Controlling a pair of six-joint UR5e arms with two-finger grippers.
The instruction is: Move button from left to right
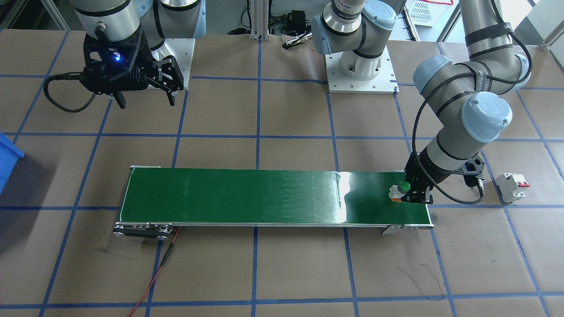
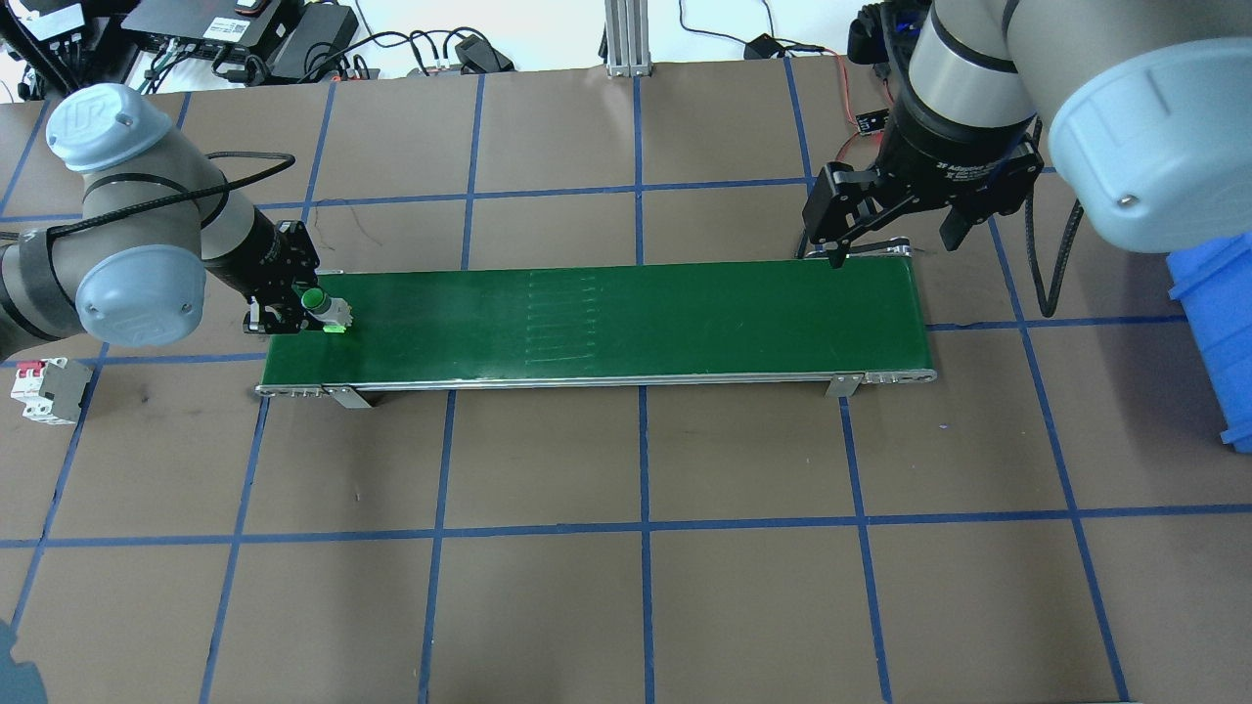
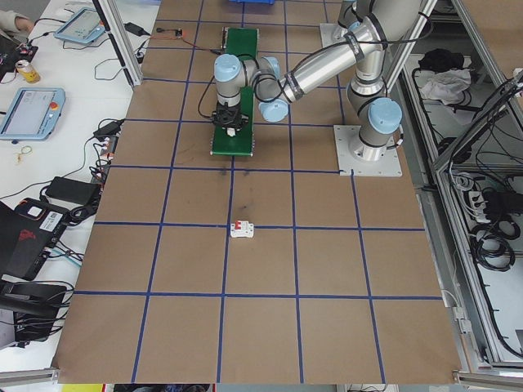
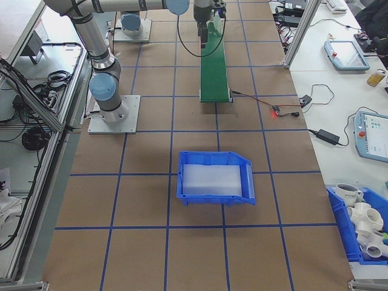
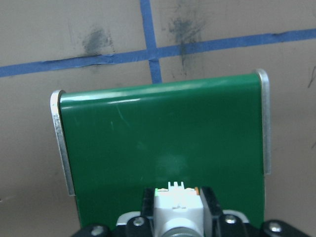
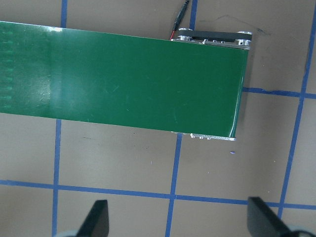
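The button [image 2: 318, 302], with a round green cap and a white body, is at the left end of the green conveyor belt [image 2: 626, 318]. My left gripper [image 2: 299, 307] is shut on it, and the belt lies just under it. In the left wrist view the white body [image 5: 178, 211] sits between the two black fingers [image 5: 211, 203]. The front view shows the button [image 1: 400, 189] low over the belt [image 1: 264, 198]. My right gripper [image 2: 885, 240] hangs open and empty above the far edge of the belt's right end, with its fingertips [image 6: 97, 219] spread wide.
A white circuit breaker [image 2: 44, 389] with red toggles lies on the table left of the belt. A blue bin [image 2: 1218, 323] stands at the right edge. A red wire [image 1: 152, 281] runs from the belt's right end.
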